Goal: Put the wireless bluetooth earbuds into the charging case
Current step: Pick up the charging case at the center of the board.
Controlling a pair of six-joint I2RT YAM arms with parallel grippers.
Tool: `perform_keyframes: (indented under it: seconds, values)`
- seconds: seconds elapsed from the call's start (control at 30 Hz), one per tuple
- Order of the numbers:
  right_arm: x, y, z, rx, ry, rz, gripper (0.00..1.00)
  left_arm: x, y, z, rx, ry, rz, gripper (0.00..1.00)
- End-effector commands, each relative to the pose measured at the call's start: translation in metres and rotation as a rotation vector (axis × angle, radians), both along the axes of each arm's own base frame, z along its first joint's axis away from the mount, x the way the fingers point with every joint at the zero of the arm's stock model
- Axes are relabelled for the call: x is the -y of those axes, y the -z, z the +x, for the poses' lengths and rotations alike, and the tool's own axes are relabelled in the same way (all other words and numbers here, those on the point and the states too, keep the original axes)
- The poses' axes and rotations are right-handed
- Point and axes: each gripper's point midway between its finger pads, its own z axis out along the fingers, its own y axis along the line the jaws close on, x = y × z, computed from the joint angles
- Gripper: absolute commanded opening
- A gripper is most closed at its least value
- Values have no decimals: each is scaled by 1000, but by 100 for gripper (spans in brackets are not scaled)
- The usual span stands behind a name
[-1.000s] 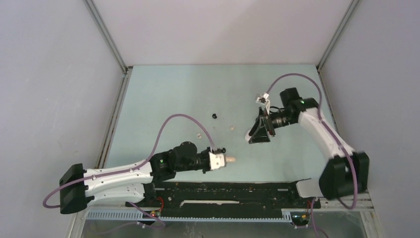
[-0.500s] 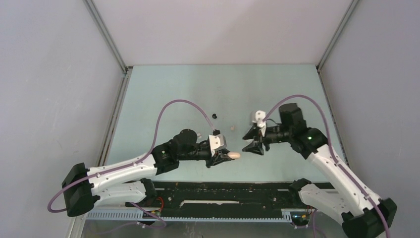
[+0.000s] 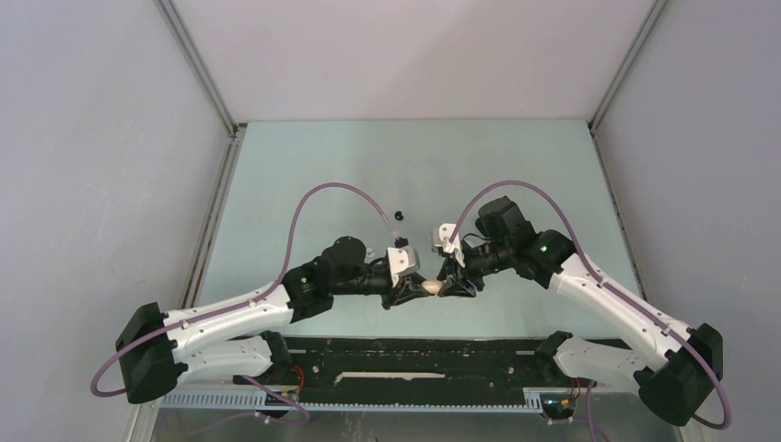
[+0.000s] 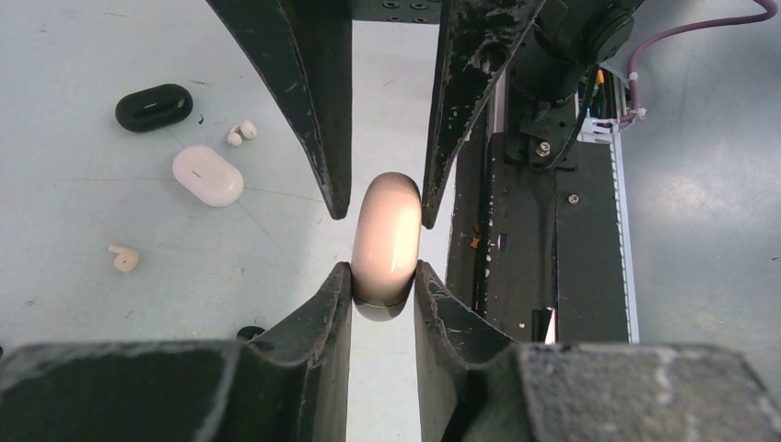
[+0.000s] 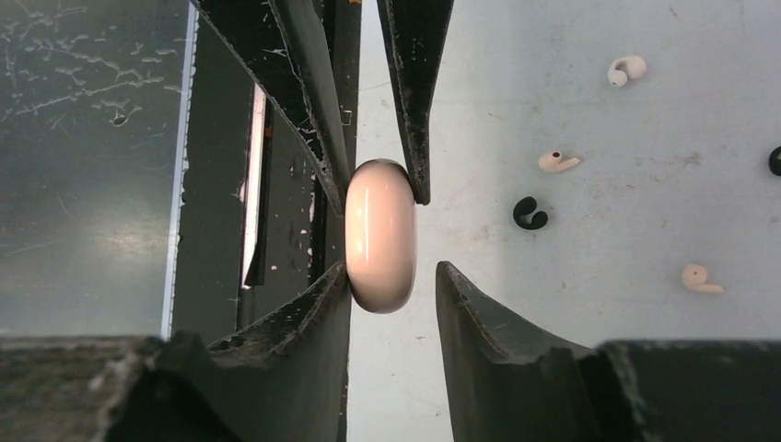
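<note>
A robotics lab cell: plain pale walls (image 3: 92,166) and metal posts (image 3: 195,66) box in a pale green table (image 3: 414,157), where a left arm (image 3: 230,313) and a right arm (image 3: 612,299), trailing purple cables (image 3: 318,191), are bolted to a black rail (image 3: 424,354).

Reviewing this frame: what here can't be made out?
Pink case: edge-on in both wrist views, tiny from above; lid seam unclear.
Black object: cut off by the right wrist view's right edge.
Dark object: left wrist view, mostly behind the left gripper's finger.

The left arm (image 3: 221,318) and right arm (image 3: 612,299) have white shells, black joints, purple cables (image 3: 330,186) and scuffed black gripper fingers (image 4: 304,101).
</note>
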Motion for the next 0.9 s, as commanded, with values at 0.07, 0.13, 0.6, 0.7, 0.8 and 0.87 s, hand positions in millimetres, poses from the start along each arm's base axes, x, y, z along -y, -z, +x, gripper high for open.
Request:
perform_keyframes:
  seconds: [0.07,0.13,0.6,0.7,0.8,0.87]
  values:
    - [-11,-18,2,-1,-17,52,39,5,-21,2,24,7,-74,0]
    - [-12,-19,0,-24,-24,63,38,5,-20,3,25,7,-74,0]
    - [-14,-27,-2,-101,-24,113,18,7,-18,3,11,7,-67,16]
    - [-9,-34,1,-108,-9,139,14,5,-25,3,-3,-11,-81,44]
    - [0,-39,1,-93,3,150,14,-1,-40,2,-29,-53,-125,58]
    - [4,-41,-2,-76,1,154,14,-4,-51,6,-71,-118,-191,59]
